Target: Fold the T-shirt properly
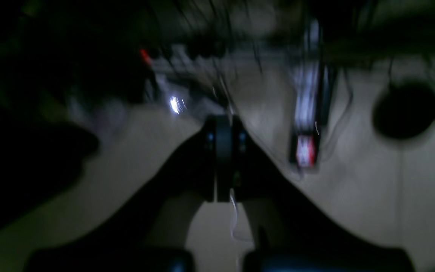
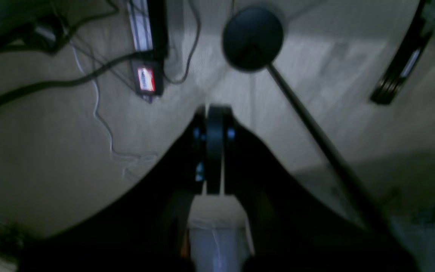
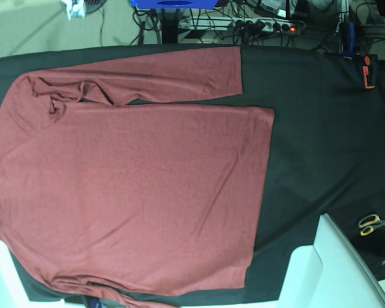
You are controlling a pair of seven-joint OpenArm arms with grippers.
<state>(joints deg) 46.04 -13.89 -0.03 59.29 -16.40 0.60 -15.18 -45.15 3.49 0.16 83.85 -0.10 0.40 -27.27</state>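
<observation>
The T-shirt (image 3: 135, 186) is a brick-red long-sleeved shirt lying flat on the black tablecloth (image 3: 321, 141) in the base view. Its collar end is at the left and its hem at the right. One sleeve (image 3: 154, 80) lies along the top edge of the body, and the other runs along the bottom edge of the frame. Neither arm shows in the base view. In the left wrist view my left gripper (image 1: 223, 132) is shut with nothing between its fingers, over pale floor. In the right wrist view my right gripper (image 2: 213, 124) is likewise shut and empty, and no cloth is in either wrist view.
Yellow-handled scissors (image 3: 372, 223) lie on the tablecloth at the right edge, with a white slab (image 3: 333, 269) at the lower right. A red and black clip (image 3: 368, 70) sits at the upper right. Cables, a power strip (image 2: 147, 41) and a round black stand base (image 2: 252, 37) lie on the floor.
</observation>
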